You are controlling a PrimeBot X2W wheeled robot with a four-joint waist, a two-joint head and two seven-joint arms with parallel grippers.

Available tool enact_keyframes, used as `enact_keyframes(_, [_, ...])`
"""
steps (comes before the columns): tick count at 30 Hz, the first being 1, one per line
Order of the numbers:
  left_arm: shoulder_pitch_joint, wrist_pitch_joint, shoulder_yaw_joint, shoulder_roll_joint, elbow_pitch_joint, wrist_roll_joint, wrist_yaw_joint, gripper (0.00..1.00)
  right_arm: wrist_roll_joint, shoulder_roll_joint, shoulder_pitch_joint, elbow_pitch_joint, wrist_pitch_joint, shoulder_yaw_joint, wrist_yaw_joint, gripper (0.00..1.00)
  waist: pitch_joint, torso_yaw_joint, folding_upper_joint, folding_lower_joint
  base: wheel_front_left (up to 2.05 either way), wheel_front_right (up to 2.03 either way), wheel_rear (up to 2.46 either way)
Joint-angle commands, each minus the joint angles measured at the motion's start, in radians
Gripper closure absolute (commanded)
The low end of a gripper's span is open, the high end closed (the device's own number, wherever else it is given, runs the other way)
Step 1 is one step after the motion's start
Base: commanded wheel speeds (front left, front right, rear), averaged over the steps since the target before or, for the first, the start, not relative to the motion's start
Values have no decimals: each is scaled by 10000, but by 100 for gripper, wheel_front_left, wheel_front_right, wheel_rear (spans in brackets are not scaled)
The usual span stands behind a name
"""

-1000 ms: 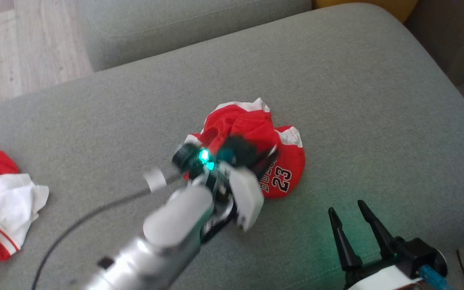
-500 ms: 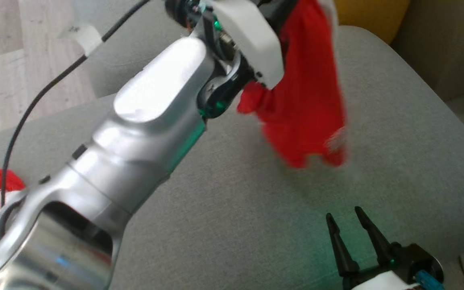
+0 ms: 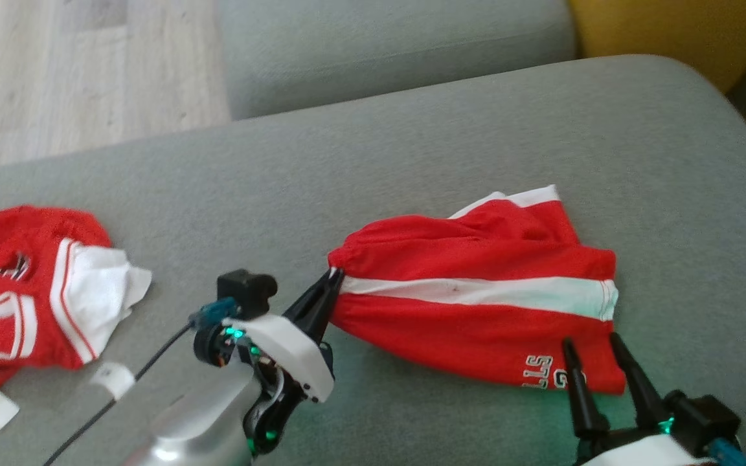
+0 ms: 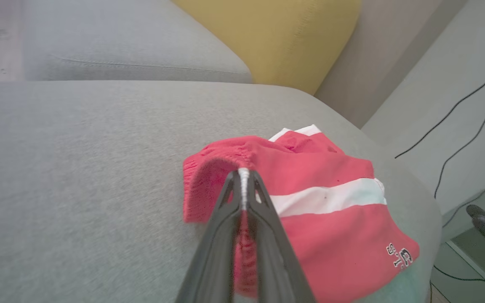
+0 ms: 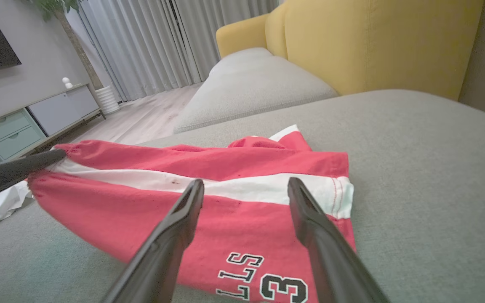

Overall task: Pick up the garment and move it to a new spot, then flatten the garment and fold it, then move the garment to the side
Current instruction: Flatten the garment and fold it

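Note:
Red shorts (image 3: 476, 298) with a white side stripe and black lettering lie spread on the grey cushion (image 3: 412, 142), also seen as shorts (image 4: 322, 189) and shorts (image 5: 209, 189). My left gripper (image 3: 333, 277) is shut on the waistband's left end, its gripper tips (image 4: 242, 172) pinching the white stripe. My right gripper (image 3: 590, 346) stands open at the shorts' lower right corner, its fingers (image 5: 183, 219) hovering just over the lettering with nothing between them.
A second red and white garment (image 3: 30, 285) lies crumpled at the cushion's left edge. Another grey cushion (image 3: 386, 52) and a yellow sofa (image 5: 373, 42) stand behind. Wooden floor (image 3: 56, 71) lies at the back left. Cables (image 4: 457, 109) run beside the cushion's right.
The left gripper lifted the crumpled shorts high, then brought them down, so they now lie spread out flat. The head camera shifted. The right gripper stayed open in the lower right.

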Motion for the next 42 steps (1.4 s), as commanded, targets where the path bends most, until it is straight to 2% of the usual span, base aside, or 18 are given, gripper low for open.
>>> enact_keyframes(1, [-738,-275,382,167,-320,23,86,100,158,1,-494,-184,-109,103,-7,0,287,356,0,0,0,0,0])
enact_keyframes(7, [-452,-803,533,503,-446,217,476,100,646,-136,-1618,1236,-109,-631,-7,0,827,947,0,0,0,0,0])
enact_keyframes(11, [-495,-978,706,597,-495,244,620,100,774,-412,-2401,2503,-60,-730,-7,0,1051,1202,0,0,0,0,0])
enact_keyframes(17, [-468,-1120,820,590,-540,251,674,100,1068,-489,-3157,3571,-66,-521,-7,0,1182,1383,0,0,0,0,0])
enact_keyframes(25, [-351,-1213,861,520,-516,239,682,100,1082,-441,-3194,3913,-99,1,-7,0,1146,1432,0,0,0,0,0])
enact_keyframes(34, [-265,-1261,892,592,-500,252,728,100,940,-214,-2744,3405,-106,153,-7,1,1042,1335,0,0,0,0,0])
enact_keyframes(37, [-267,-1269,897,602,-503,256,741,100,991,-193,-2661,3449,-107,208,-7,22,1034,1323,0,0,0,0,0])
enact_keyframes(38, [-267,-1269,897,602,-503,256,741,100,991,-193,-2661,3449,-107,208,-7,22,1034,1323,0,0,0,0,0])
enact_keyframes(42, [-280,-1270,878,598,-512,248,714,100,1085,-226,-2674,3552,-107,273,-7,44,1032,1311,0,0,0,0,0])
